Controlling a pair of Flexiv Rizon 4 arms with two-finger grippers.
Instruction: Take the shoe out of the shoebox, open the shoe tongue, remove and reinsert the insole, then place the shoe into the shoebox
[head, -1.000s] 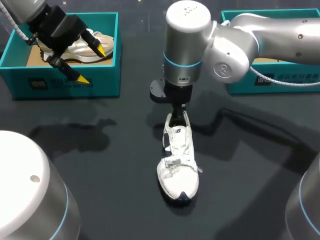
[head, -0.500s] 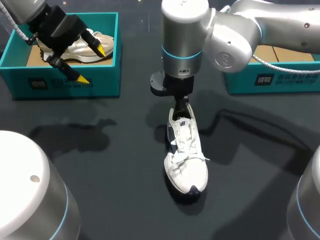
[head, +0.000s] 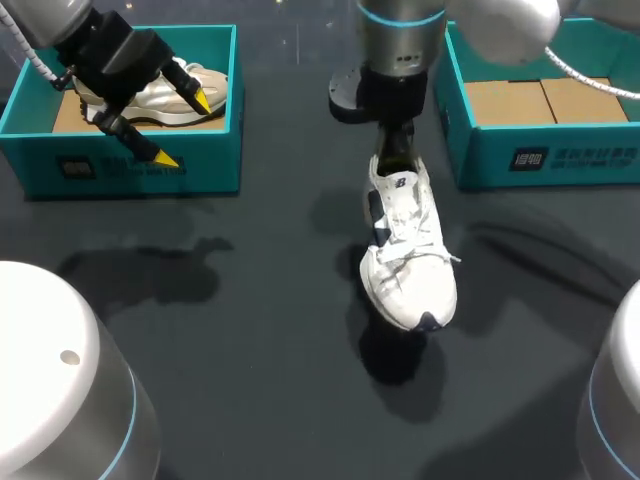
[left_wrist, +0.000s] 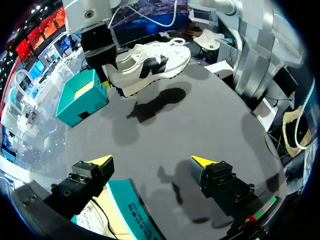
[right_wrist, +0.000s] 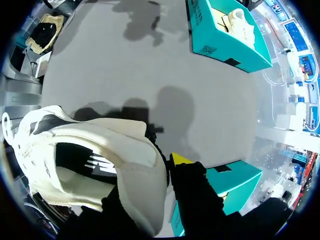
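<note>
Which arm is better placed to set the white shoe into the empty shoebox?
Right. The right gripper is shut on the white shoe at its heel, holding it off the table beside the empty shoebox. The left gripper hangs open over the other box, far from it.

The head camera looks down from above and behind onto the dark worktop. The left wrist camera sits well back, facing out between the fingers of the left tool to the white sneaker far ahead. The right wrist camera is close against that sneaker's heel beside the right tool. Well ahead of it lies the shoebox that the head view also shows.
</note>
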